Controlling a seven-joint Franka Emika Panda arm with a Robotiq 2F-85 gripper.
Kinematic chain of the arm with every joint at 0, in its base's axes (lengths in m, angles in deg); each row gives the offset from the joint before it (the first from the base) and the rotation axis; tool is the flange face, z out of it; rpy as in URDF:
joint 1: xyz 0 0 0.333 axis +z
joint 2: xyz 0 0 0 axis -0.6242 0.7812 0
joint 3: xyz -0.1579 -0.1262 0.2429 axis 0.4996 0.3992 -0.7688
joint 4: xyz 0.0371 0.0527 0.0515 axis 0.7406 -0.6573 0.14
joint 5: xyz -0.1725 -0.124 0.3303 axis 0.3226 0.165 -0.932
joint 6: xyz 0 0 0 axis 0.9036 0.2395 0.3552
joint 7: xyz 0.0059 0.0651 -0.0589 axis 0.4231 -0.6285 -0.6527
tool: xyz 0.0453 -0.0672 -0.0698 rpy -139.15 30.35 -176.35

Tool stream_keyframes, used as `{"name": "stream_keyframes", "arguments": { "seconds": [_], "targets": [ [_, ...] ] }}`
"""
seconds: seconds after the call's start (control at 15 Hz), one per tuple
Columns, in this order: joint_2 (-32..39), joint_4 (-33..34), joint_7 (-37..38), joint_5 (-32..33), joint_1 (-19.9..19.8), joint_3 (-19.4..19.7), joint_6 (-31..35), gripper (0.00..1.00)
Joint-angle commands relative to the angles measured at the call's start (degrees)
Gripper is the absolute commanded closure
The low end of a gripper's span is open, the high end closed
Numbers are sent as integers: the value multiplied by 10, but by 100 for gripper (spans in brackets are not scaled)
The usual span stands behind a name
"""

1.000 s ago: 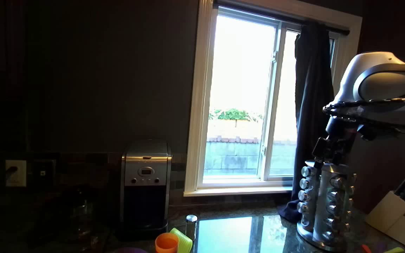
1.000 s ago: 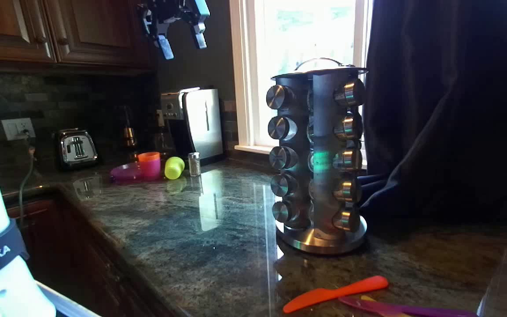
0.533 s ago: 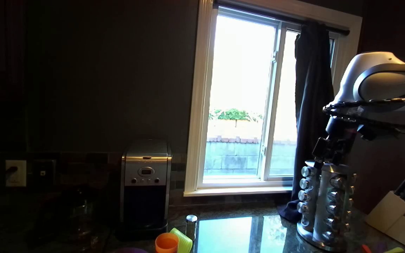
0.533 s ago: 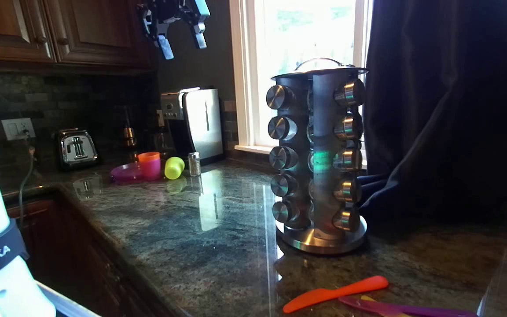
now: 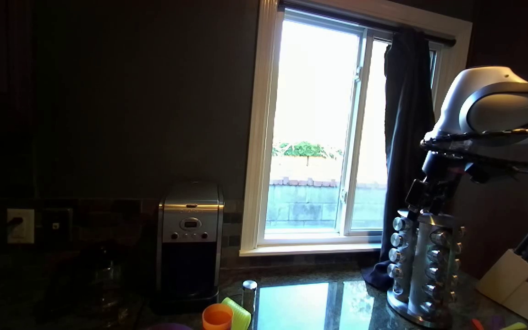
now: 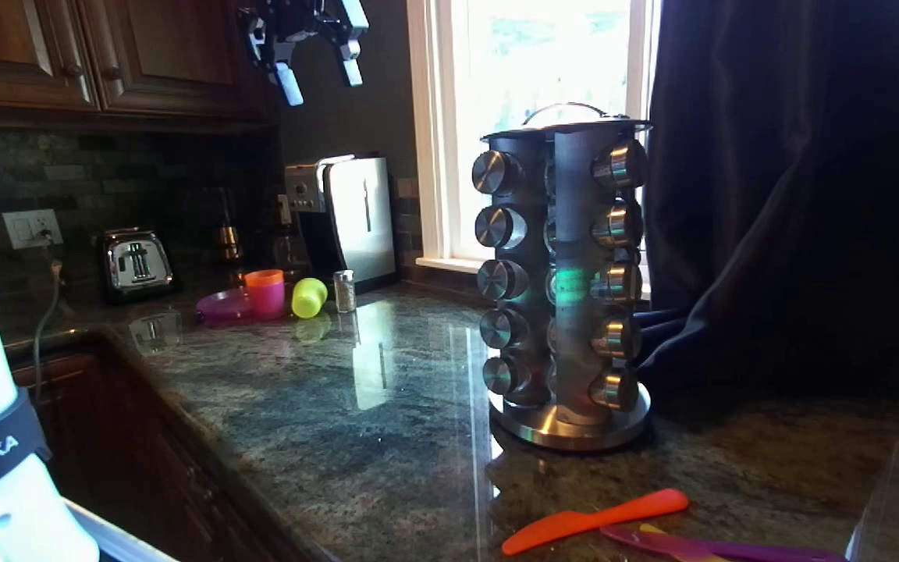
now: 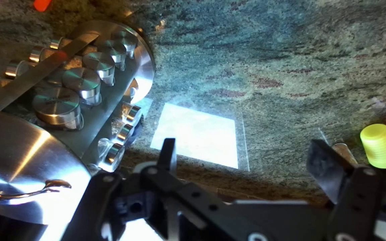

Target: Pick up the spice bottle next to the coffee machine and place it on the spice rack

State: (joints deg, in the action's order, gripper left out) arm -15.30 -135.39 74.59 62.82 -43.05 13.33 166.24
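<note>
Glossy tabletop; jaws, wide apart, have just shifted slightly; probably starting to reach for the spice bottle.

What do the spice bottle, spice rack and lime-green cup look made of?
Spice bottle: probably glossy clear glass, see-through and speckled inside; clear plastic possible. Its silvery lid looks metallic.
Spice rack: likely brushed stainless steel, given streaked highlights on its top and base.
Lime-green cup: likely satin molded plastic, with even color and fine ridges.

Mottled countertop with spice rack, spice bottle, coffee machine, toaster, orange knife
</note>
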Motion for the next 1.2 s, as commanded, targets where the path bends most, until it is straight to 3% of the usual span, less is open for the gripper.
{"name": "stream_keyframes", "arguments": {
  "seconds": [0.0, 0.27, 0.53, 0.8, 1.13],
  "targets": [
    [15, 0, -21, -7, 48, -18, 25, 0],
    [66, 10, -61, -21, 121, -38, 84, 0],
    [161, 46, -102, -27, 173, -46, 132, 0],
    [273, 107, -129, -2, 179, -62, 167, 0],
    [401, 208, -179, 8, 181, -72, 158, 0]
  ]
}}
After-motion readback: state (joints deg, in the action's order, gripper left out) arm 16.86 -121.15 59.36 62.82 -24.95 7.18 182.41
